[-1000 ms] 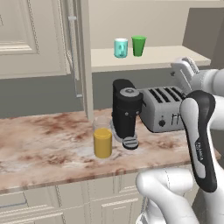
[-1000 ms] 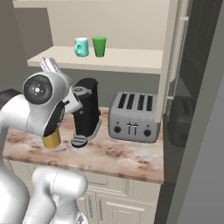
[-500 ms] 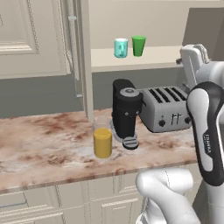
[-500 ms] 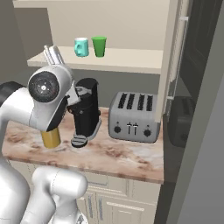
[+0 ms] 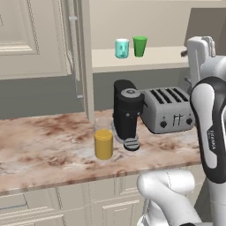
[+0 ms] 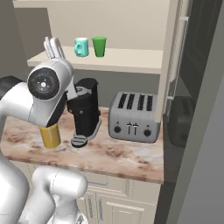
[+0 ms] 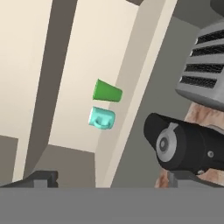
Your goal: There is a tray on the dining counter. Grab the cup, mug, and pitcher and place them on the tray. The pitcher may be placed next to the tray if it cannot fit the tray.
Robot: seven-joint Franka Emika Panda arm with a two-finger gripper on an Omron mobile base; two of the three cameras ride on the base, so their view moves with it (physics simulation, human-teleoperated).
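Note:
The green cup (image 5: 140, 46) and the teal mug (image 5: 122, 48) stand side by side on a cream shelf (image 5: 150, 59) above the worktop. In the hand view, which is rolled on its side, the cup (image 7: 107, 92) and the mug (image 7: 102, 118) lie ahead and well apart from the hand. The glass pitcher (image 5: 103, 142) with orange-yellow liquid stands on the marbled worktop, left of the coffee machine. My gripper (image 6: 54, 46) is raised to about shelf height, left of the mug (image 6: 81, 46) and nearer to me. It is open (image 7: 113, 181), with nothing between its fingers. The tray and the dining counter are out of view.
A black coffee machine (image 5: 127, 114) and a silver toaster (image 5: 167, 110) stand on the marbled worktop (image 5: 44, 141) under the shelf. A cream cabinet post (image 5: 86, 57) rises left of the shelf. A dark tall unit (image 6: 197, 65) closes the right side.
The hand has risen from toaster height to shelf height and turned more upright. The cup, mug and pitcher have not moved. The gripper stays open.

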